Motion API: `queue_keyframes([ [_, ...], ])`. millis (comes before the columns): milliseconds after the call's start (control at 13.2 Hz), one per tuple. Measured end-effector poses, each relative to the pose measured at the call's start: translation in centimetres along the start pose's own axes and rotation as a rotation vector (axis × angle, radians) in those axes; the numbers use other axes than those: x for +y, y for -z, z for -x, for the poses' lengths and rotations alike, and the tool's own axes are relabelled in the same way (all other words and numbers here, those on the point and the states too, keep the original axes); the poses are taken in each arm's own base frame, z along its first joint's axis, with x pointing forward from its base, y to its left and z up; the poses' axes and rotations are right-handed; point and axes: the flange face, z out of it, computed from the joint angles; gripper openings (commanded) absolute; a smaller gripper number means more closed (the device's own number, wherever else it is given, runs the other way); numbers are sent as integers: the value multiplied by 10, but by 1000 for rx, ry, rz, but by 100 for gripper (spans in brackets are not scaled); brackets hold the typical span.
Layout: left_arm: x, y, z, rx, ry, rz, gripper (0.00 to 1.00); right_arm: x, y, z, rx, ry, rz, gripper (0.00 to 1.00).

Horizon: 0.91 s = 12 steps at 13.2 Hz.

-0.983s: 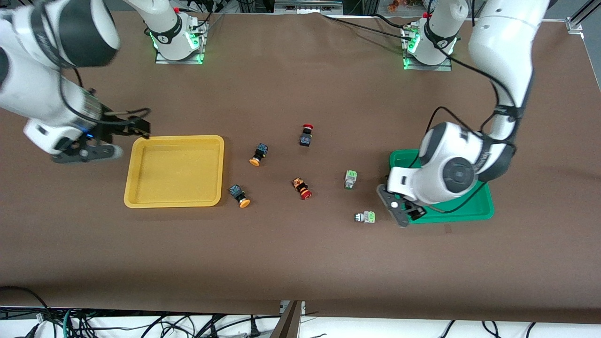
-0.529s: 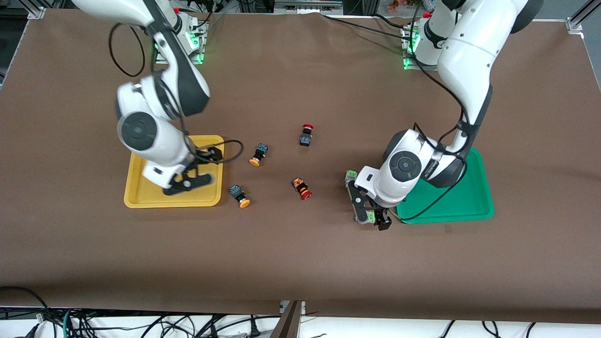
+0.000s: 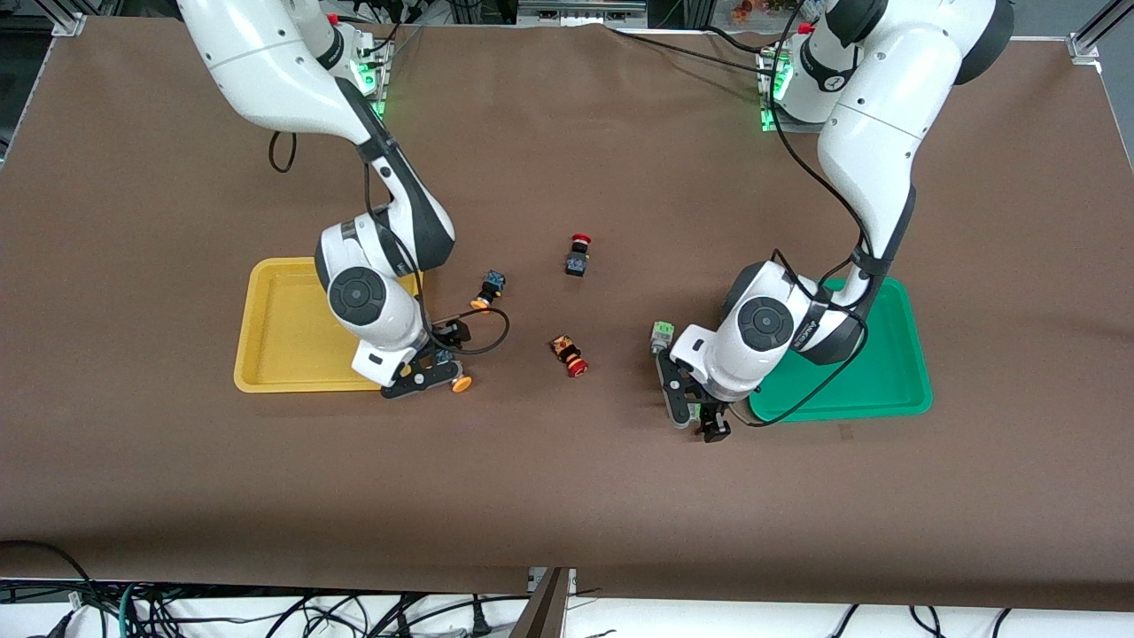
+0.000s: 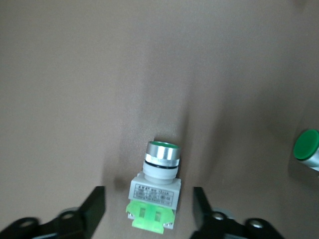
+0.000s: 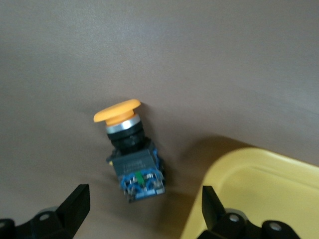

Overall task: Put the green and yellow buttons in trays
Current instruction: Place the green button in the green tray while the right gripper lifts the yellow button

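Observation:
My right gripper is open, low over a yellow-capped button that lies beside the yellow tray. In the right wrist view this button lies between my open fingers, untouched, next to the tray's rim. My left gripper is open and low over a pale green button beside the green tray; the hand mostly hides that button in the front view. In the left wrist view the button lies between the open fingers. A second green button and a second yellow button lie loose.
Two red-capped dark switches lie mid-table, one nearer the bases, one between the two grippers. The second green button's cap shows at the edge of the left wrist view. Both trays hold nothing.
The right arm swung across the yellow tray to the yellow button beside it. The left gripper moved off the green tray's corner and down over the green button. Buttons have not moved.

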Motion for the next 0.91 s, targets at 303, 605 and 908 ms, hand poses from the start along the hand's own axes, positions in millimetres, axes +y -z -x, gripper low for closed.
queue_keyframes([
  [303,-3,1,1,5,4,-7,0,-5,-20,0,32,7,-4,75],
  [605,-16,59,17,-58,121,113,0,-8,-19,0,34,11,-6,62],
  [908,-45,132,111,-178,279,273,0,-8,-18,0,37,11,-6,2],
])
